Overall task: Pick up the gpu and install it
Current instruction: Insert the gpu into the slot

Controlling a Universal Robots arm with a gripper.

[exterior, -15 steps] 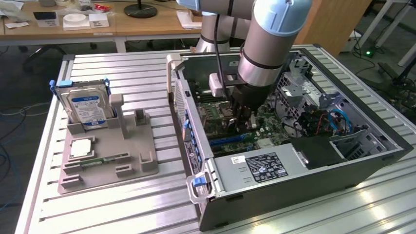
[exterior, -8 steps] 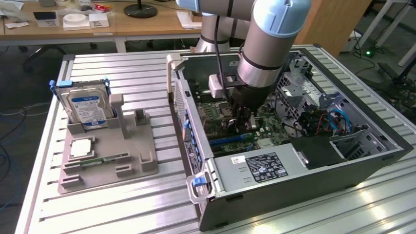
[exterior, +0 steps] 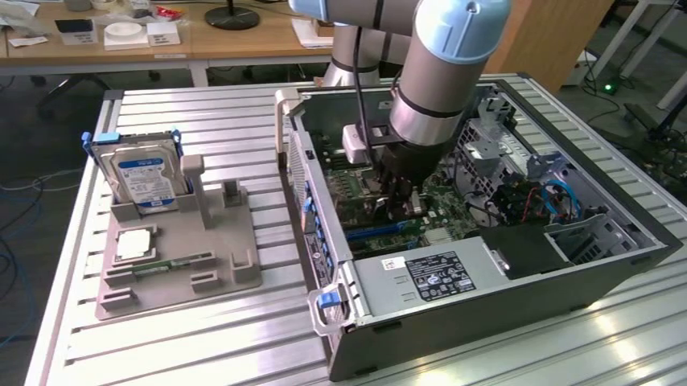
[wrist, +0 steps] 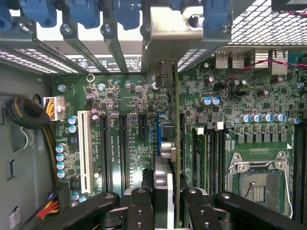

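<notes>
One gripper (wrist: 165, 201) is clenching the gpu (wrist: 176, 143) edge-on, holding it upright over the motherboard (wrist: 120, 105) inside the case (exterior: 601, 265), its bracket (wrist: 172, 28) sitting at twelve o'clock by the rear slots. Installing is in hand; seating probably calls for a straight push into the slot.
</notes>
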